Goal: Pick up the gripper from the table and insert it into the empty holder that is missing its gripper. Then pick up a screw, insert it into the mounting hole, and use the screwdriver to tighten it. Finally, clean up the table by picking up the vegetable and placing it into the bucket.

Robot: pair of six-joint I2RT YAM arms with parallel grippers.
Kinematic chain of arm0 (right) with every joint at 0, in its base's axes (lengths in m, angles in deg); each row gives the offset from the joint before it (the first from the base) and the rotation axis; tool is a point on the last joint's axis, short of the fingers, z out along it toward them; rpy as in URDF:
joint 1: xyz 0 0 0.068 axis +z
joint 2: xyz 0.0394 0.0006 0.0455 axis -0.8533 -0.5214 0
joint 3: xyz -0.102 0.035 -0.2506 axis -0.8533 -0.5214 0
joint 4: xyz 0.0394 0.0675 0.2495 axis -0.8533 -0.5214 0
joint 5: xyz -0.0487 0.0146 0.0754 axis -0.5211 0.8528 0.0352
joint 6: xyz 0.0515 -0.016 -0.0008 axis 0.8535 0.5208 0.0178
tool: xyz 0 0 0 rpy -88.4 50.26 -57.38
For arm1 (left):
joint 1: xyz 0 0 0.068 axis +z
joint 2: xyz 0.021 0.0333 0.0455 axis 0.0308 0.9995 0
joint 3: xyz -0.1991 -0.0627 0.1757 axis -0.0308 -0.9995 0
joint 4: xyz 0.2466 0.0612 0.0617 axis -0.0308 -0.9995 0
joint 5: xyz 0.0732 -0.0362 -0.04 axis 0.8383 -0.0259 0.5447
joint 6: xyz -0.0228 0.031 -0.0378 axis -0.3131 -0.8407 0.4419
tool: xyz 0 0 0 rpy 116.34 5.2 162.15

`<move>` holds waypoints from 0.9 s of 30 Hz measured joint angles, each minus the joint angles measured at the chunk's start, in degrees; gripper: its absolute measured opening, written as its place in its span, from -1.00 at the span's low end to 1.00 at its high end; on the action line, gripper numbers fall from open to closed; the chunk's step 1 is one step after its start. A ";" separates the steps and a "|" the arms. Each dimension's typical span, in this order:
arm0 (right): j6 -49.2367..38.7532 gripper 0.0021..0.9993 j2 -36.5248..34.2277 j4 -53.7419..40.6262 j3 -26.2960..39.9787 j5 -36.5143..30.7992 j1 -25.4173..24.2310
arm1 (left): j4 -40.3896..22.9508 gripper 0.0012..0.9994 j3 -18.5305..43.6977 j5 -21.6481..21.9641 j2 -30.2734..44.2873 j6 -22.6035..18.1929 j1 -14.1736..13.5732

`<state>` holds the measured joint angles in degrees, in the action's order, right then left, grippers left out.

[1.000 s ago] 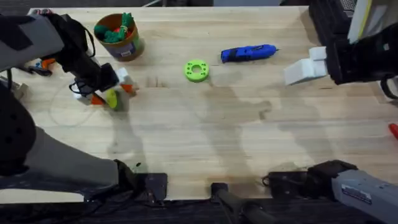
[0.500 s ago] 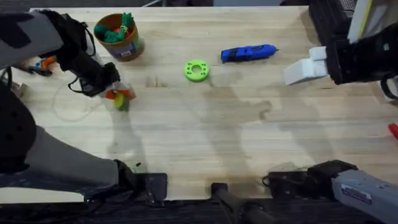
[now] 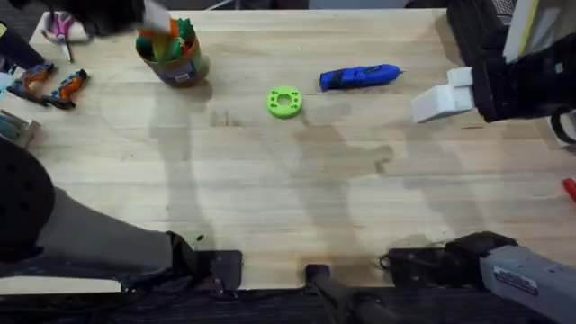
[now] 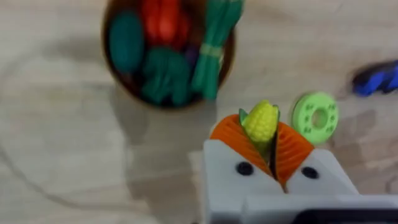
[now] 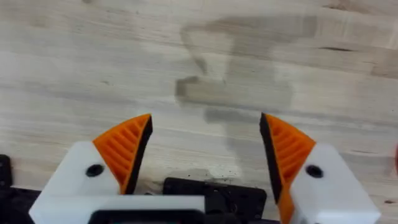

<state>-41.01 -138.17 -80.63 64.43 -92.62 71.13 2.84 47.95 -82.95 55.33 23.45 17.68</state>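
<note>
Left hand (image 4: 268, 144) pinches the vegetable (image 4: 260, 122) beside the bucket (image 4: 168, 50); right hand (image 5: 205, 149) gapes wide, empty.

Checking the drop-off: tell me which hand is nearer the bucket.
Left. The left hand, holding the toy corn, hovers beside the bucket; the right hand is open over bare table far across.
</note>
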 joint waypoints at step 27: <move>0.00 0.99 0.00 0.00 0.00 -0.02 0.00 | 21.04 -0.95 3.07 11.29 13.28 4.34 -1.37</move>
<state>-41.01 -138.17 -80.63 64.43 -92.64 71.13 23.87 51.02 -71.66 68.61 27.79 16.32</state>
